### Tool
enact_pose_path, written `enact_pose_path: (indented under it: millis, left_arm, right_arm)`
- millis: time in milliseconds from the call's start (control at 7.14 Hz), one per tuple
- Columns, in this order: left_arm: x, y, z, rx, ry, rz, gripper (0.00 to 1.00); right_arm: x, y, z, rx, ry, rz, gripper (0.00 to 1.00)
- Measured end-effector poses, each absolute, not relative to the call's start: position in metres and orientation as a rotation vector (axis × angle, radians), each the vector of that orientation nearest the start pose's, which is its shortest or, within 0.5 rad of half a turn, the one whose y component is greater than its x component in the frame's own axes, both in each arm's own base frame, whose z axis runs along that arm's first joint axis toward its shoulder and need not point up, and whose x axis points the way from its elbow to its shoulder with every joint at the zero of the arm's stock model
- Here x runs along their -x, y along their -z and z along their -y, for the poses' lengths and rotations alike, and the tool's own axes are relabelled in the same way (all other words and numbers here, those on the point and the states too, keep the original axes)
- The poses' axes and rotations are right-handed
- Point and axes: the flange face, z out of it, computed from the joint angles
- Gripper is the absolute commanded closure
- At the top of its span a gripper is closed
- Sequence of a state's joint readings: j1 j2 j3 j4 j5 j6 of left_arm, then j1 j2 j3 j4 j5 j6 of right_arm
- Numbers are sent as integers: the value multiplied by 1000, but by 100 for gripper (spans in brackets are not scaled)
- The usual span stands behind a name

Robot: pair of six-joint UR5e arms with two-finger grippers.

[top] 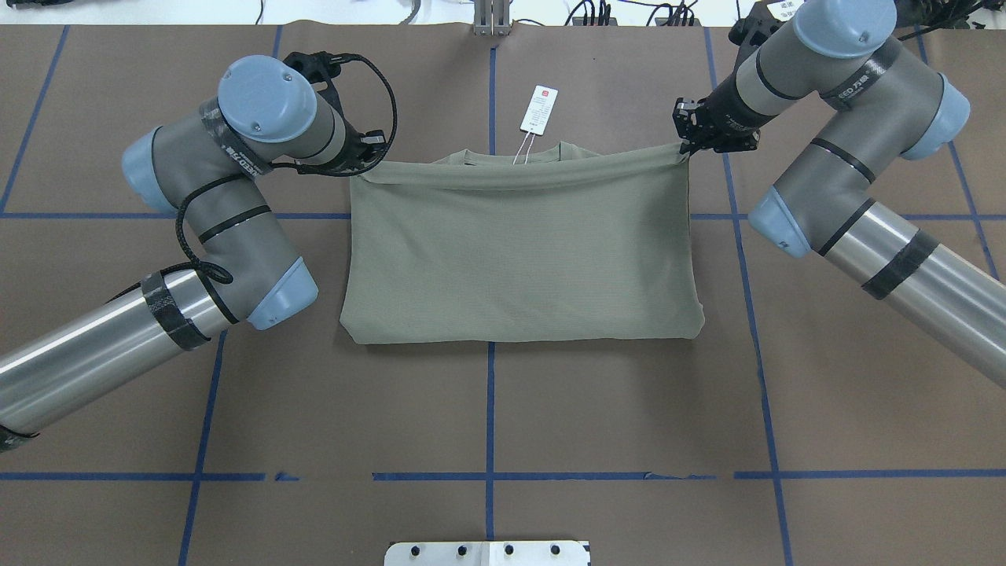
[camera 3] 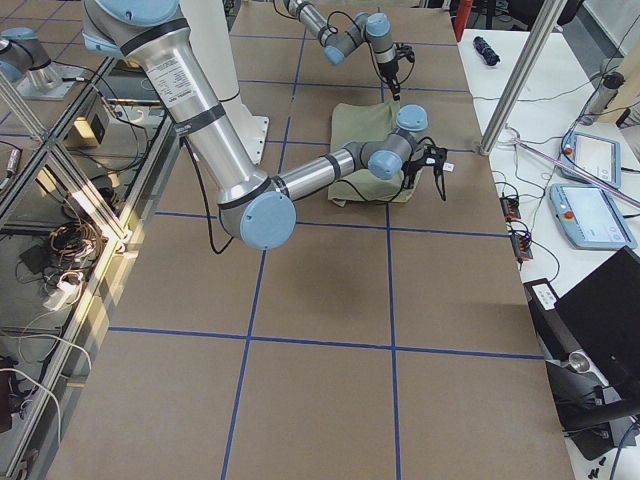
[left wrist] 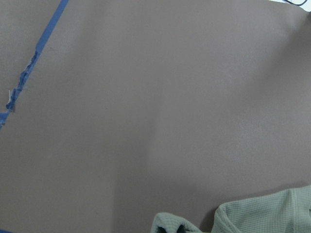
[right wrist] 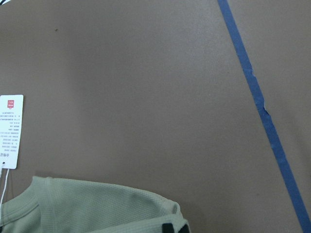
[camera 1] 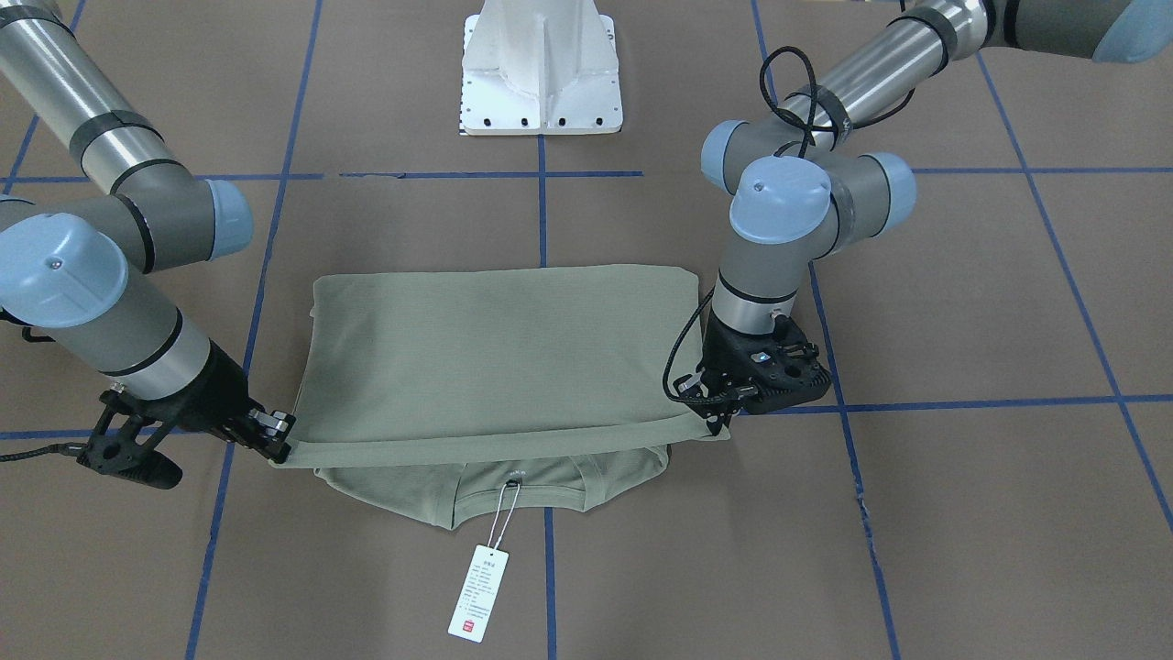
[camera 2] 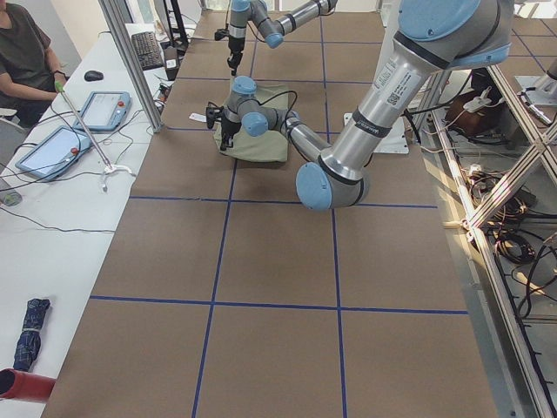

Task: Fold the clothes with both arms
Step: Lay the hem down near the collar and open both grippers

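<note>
The pale sage-green shirt (camera 1: 495,348) lies on the brown table, folded over itself. Its upper layer (top: 519,251) is stretched between both grippers above the collar end. My left gripper (camera 1: 719,420) is shut on one corner of that raised edge, and it also shows in the overhead view (top: 363,165). My right gripper (camera 1: 279,445) is shut on the other corner (top: 685,149). The collar peeks out under the held edge. The white hang tag (camera 1: 478,591) with a red mark lies on the table beyond it, and shows in the right wrist view (right wrist: 11,131).
The white pedestal base (camera 1: 541,73) stands on the robot's side of the shirt. Blue tape lines (top: 490,409) cross the brown table. A side table with tablets (camera 2: 52,148) and a seated person (camera 2: 22,52) are beyond the far edge.
</note>
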State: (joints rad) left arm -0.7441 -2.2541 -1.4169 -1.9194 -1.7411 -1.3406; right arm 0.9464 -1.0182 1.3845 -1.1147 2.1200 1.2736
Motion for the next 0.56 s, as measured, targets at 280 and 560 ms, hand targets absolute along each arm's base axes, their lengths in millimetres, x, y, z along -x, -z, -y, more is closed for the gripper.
enact_pose_path:
  millis: [280, 560]
  left_arm:
    - [-470, -277, 591, -274, 403, -861, 100]
    - [-472, -271, 590, -281, 399, -877, 84]
  right_arm:
    - [357, -368, 630, -45, -370, 958, 100]
    - [361, -366, 627, -44, -362, 963, 40]
